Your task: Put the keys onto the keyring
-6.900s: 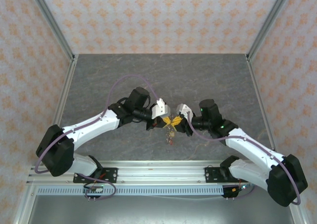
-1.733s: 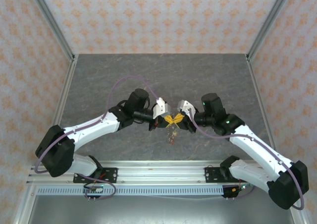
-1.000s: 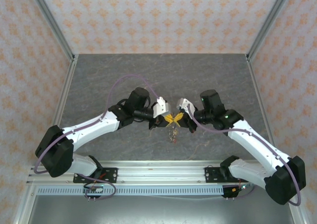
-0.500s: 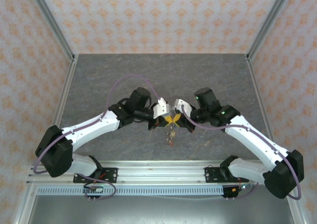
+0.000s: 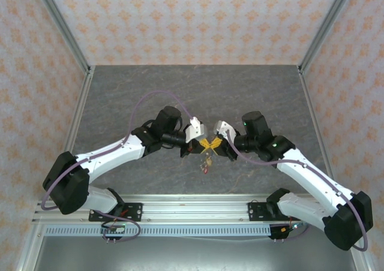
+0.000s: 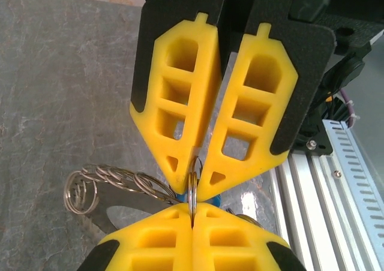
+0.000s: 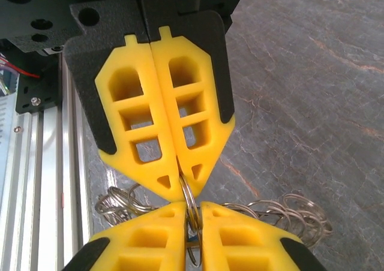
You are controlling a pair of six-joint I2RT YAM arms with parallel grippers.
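Observation:
Both grippers meet tip to tip above the middle of the table, left gripper (image 5: 205,144) and right gripper (image 5: 214,144). Between them is a small split ring (image 6: 193,184). My left gripper (image 6: 192,206) is shut on it edge-on. My right gripper (image 7: 193,206) has its jaws a little apart with the same small ring (image 7: 191,202) in the gap. The keyring (image 6: 114,178), a loop strung with several wire rings, hangs beside the fingers and shows again as keyring (image 7: 297,214). A blue key head (image 6: 216,199) peeks out behind the fingertips. The keys (image 5: 206,163) dangle below as a small bundle.
The grey marbled table (image 5: 198,91) stretches away behind the arms. An aluminium rail (image 5: 198,205) carrying the arm bases runs along the near edge. Metal posts (image 5: 60,28) and patterned walls close in the sides.
Over the last half second the right arm has drawn back slightly to the right and its jaws have narrowed a little. The left arm keeps its grip and place.

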